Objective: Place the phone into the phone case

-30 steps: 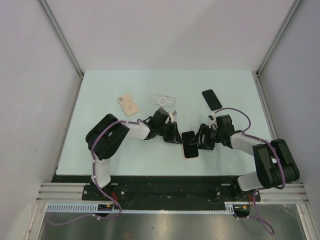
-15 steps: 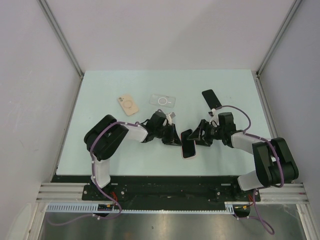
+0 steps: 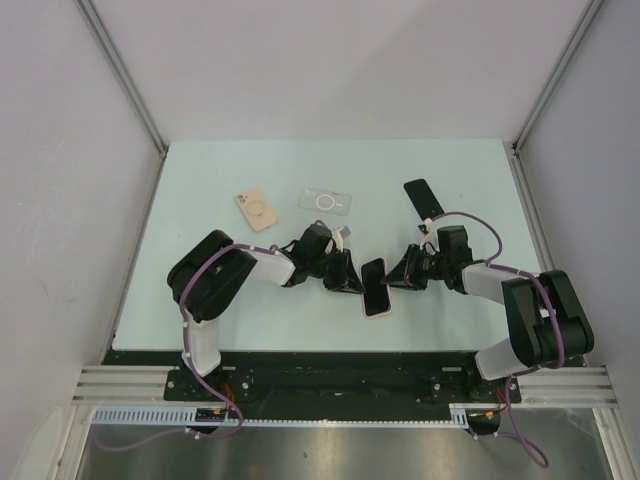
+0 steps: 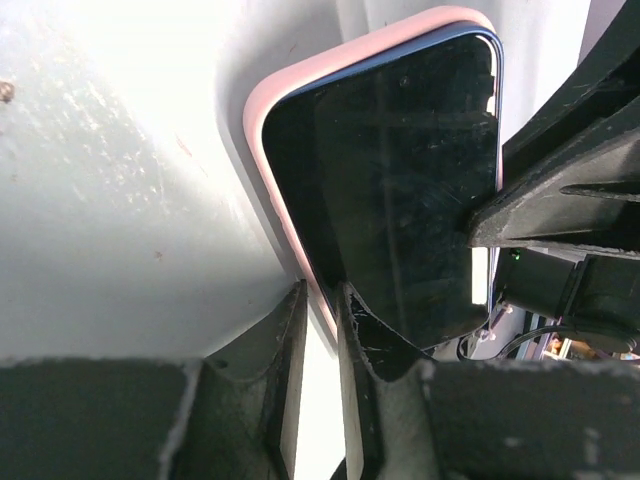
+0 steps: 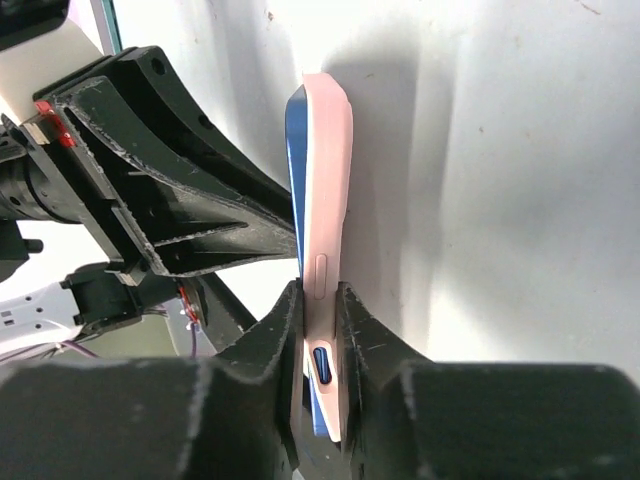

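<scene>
A blue-edged phone (image 3: 374, 285) with a black screen (image 4: 410, 190) sits inside a pink phone case (image 5: 330, 170), held tilted on edge just above the table's middle. My left gripper (image 3: 352, 281) is shut on its left long side, one finger on the screen and one behind the pink rim (image 4: 322, 300). From the right, my right gripper (image 3: 393, 277) is shut on the opposite long side (image 5: 320, 300), by the side button. A thin strip of the phone's blue edge (image 5: 296, 150) shows beside the case's rim.
On the pale table (image 3: 200, 200) behind the arms lie a beige case with a ring (image 3: 256, 208), a clear case (image 3: 325, 200) and a second black phone (image 3: 423, 198). Grey walls enclose the table on three sides.
My right gripper, open around the phone's right edge before, has shut on it. The phone has shifted slightly left and stands more on edge. The left grip is unchanged.
</scene>
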Available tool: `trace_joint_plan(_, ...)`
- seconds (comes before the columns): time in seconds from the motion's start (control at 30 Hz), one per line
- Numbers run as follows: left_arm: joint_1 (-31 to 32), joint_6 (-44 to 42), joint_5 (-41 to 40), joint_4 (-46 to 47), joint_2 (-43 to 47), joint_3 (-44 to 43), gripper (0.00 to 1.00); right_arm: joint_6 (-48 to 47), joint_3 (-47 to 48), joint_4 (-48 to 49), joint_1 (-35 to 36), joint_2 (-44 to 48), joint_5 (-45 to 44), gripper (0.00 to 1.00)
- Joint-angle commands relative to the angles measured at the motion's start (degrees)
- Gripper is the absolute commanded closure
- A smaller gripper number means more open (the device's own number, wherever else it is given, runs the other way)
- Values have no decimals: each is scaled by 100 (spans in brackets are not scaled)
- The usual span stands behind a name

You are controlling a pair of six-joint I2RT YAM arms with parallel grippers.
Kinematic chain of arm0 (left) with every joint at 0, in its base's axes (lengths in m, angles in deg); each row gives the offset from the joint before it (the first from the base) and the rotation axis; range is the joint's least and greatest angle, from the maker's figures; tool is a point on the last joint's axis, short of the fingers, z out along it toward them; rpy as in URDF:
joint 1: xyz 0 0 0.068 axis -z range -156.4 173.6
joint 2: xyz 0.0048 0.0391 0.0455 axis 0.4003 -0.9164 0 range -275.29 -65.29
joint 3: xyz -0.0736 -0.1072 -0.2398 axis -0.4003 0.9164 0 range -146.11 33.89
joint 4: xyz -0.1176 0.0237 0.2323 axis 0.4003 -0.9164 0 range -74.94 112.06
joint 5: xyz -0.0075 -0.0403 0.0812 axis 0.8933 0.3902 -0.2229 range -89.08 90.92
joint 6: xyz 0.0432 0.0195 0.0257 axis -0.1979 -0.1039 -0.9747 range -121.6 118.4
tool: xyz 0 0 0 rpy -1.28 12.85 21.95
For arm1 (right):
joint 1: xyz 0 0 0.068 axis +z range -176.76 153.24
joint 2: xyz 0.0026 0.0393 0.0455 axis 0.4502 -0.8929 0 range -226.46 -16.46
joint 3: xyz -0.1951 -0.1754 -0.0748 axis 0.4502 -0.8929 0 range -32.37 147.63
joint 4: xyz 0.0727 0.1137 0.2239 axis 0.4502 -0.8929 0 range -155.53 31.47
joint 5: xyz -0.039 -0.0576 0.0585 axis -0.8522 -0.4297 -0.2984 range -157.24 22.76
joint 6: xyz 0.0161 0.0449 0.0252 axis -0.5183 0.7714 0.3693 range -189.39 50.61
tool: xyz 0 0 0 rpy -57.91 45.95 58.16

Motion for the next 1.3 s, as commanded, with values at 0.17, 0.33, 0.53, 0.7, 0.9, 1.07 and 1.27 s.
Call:
trace_joint_plan(0.17,96,-16,-19,-116,68,163,72,-103,97,129,10,-13,-66,100)
trace_joint_plan(0.33,95,1,-11,-124,94,163,68,-164,97,85,10,-101,-66,100)
trace_joint_plan(0.53,61,10,-221,147,847,619,40,-15,88,234,10,126,83,100)
trace_joint_plan(0.7,-185,247,172,665,1412,1259,29,274,97,498,10,619,417,100)
trace_joint_plan(0.9,-414,845,718,2317,2115,2157,27,907,88,981,97,1208,865,100)
trace_joint_plan(1.07,-423,1020,1061,3144,2493,2264,28,1014,97,1245,693,1639,734,100)
trace_joint_plan(1.27,-423,1485,1053,4040,2696,2632,30,1136,53,1228,1406,1911,418,100)
